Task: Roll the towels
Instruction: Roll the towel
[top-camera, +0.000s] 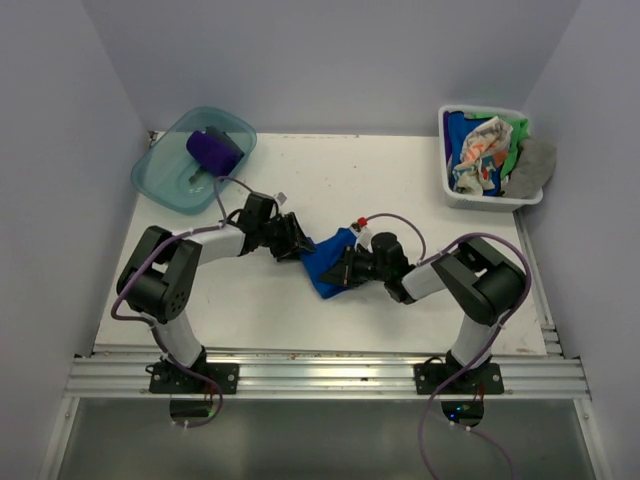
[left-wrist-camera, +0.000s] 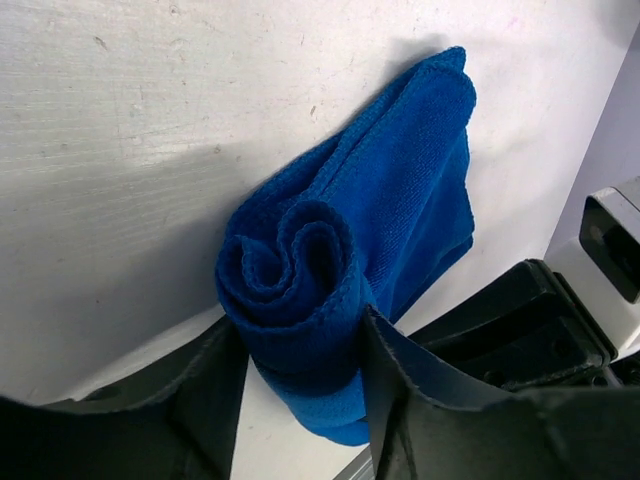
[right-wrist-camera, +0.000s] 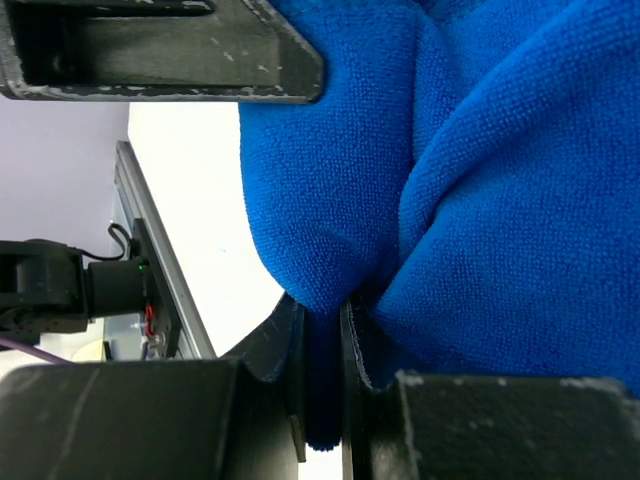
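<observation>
One purple towel (top-camera: 213, 150) already lies rolled in the teal tub (top-camera: 160, 175) at the upper left of the overhead view, so I'd say the job is barely started. The blue towel (top-camera: 328, 262) is in the middle of the table (top-camera: 300, 310), between the two arms. Its near end is wound into a snug spiral, while the rest trails looser.

The left gripper (left-wrist-camera: 300, 400) has its fingers (left-wrist-camera: 215, 390) on either side of that spiral, pressing against it. The right gripper (right-wrist-camera: 322, 380) has its fingers almost together, pinching a fold of the same cloth.

The loose towels (top-camera: 485, 150) heaped in the white basket (top-camera: 480, 198) at the upper right are cream-patterned, green, grey and blue. All of them are still to be rolled. The two grippers crowd each other over the one cloth, and nothing else stands in the way.
</observation>
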